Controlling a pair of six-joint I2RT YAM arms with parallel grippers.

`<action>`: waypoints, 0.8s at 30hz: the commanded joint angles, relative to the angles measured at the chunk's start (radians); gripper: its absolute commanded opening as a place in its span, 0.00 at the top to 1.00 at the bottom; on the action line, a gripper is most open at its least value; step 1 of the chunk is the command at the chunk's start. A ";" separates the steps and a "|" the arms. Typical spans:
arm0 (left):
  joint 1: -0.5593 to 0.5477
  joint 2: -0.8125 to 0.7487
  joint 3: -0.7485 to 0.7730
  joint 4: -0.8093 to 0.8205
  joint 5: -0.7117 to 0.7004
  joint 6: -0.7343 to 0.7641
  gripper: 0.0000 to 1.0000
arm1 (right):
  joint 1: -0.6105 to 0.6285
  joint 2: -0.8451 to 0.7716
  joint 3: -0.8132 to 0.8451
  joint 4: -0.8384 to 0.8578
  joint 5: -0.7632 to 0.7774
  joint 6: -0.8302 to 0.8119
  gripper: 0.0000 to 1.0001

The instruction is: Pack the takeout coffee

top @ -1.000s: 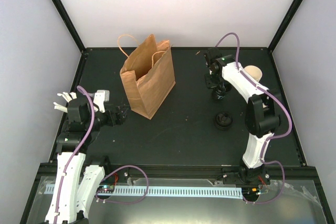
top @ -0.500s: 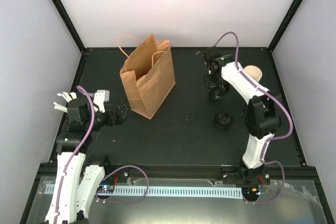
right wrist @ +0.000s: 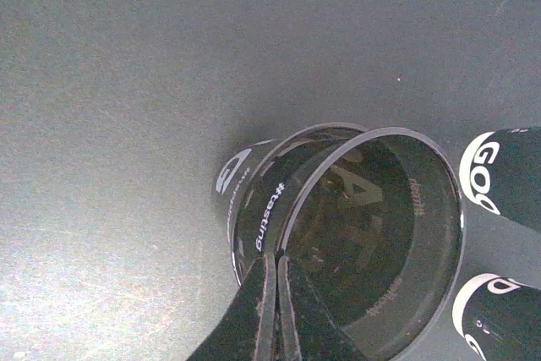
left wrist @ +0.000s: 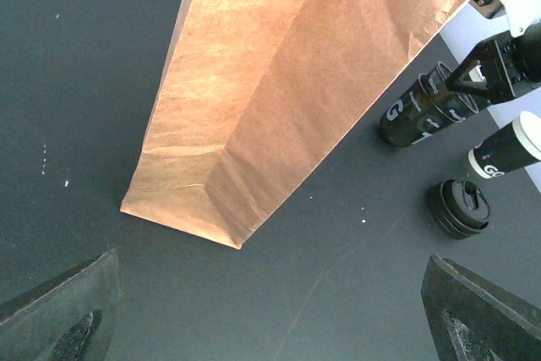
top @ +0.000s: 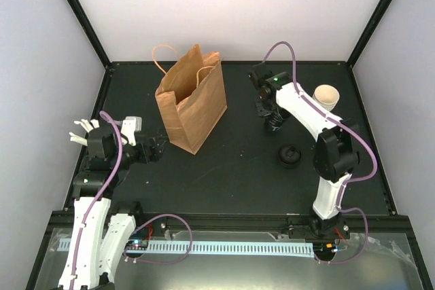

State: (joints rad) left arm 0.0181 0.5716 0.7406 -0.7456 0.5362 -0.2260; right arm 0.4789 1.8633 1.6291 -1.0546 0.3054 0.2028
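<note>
The takeout coffee (top: 326, 94) is a small black cup with white print and a cream inside. It stands beside another such cup at the far right and also shows in the left wrist view (left wrist: 505, 150). My right gripper (top: 272, 120) is left of it, and in the right wrist view (right wrist: 276, 266) it is shut on the rim of a dark-inside black cup (right wrist: 372, 234) nested in others. That stack (left wrist: 420, 112) hangs tilted. My left gripper (top: 158, 146) stands open near the bag's front corner, with nothing between its fingers (left wrist: 59, 314).
A brown paper bag (top: 192, 100) stands open at the back left; its lower corner (left wrist: 245, 124) fills the left wrist view. A black lid (top: 289, 156) lies on the dark table (top: 231, 181) in front of the cups. Black frame rails border the table.
My right gripper has moved left toward the bag, still shut on the dark-inside cup, uncovering more of the cream-inside cup. The left arm has not moved.
</note>
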 commanded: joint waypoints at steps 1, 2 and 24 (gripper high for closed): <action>-0.001 0.002 -0.002 0.020 0.020 -0.010 0.01 | 0.035 -0.014 0.052 -0.038 0.086 0.028 0.99; 0.000 0.002 -0.003 0.021 0.021 -0.010 0.01 | 0.042 -0.013 0.057 -0.042 0.092 0.030 0.99; 0.000 -0.004 -0.001 0.019 0.023 -0.008 0.01 | 0.126 -0.011 0.171 -0.162 0.269 0.069 0.99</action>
State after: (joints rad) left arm 0.0181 0.5716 0.7357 -0.7456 0.5404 -0.2268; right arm 0.5919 1.8633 1.7573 -1.1797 0.5034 0.2531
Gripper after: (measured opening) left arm 0.988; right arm 0.012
